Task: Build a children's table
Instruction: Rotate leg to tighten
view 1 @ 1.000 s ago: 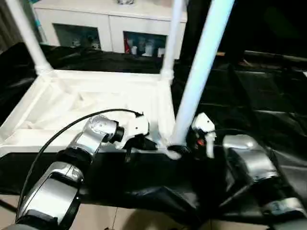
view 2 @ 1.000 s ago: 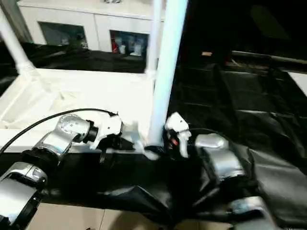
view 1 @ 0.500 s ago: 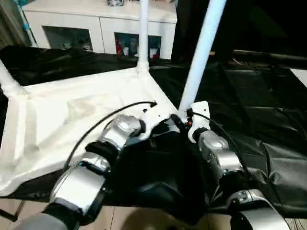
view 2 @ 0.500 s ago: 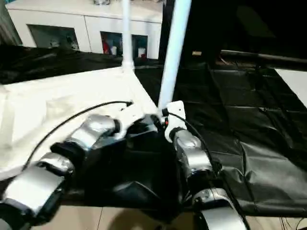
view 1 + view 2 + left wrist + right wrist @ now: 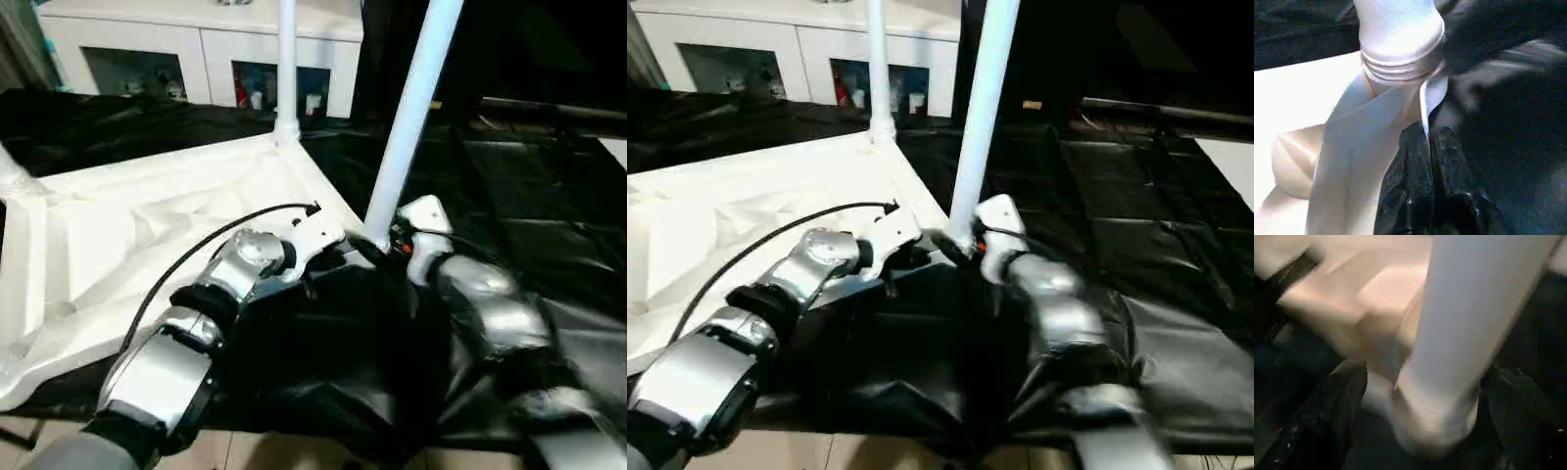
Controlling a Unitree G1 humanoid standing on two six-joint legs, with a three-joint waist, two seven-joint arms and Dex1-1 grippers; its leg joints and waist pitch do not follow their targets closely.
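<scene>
room | white cabinet (image 5: 206,39) with open cubbies stood at 11 o'clock | black-draped work table (image 5: 509,196) spread from centre to 3 o'clock | pale tiled floor (image 5: 255,452) at 6 o'clock

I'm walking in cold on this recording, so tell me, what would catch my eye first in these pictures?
The white children's table lies upside down on the black-draped work table, its fitted legs standing upright. The nearest leg rises from the corner socket right in front of the robot. There the left tool is shut on the thin corner edge, while the right tool stands open around the base of that leg.
</scene>
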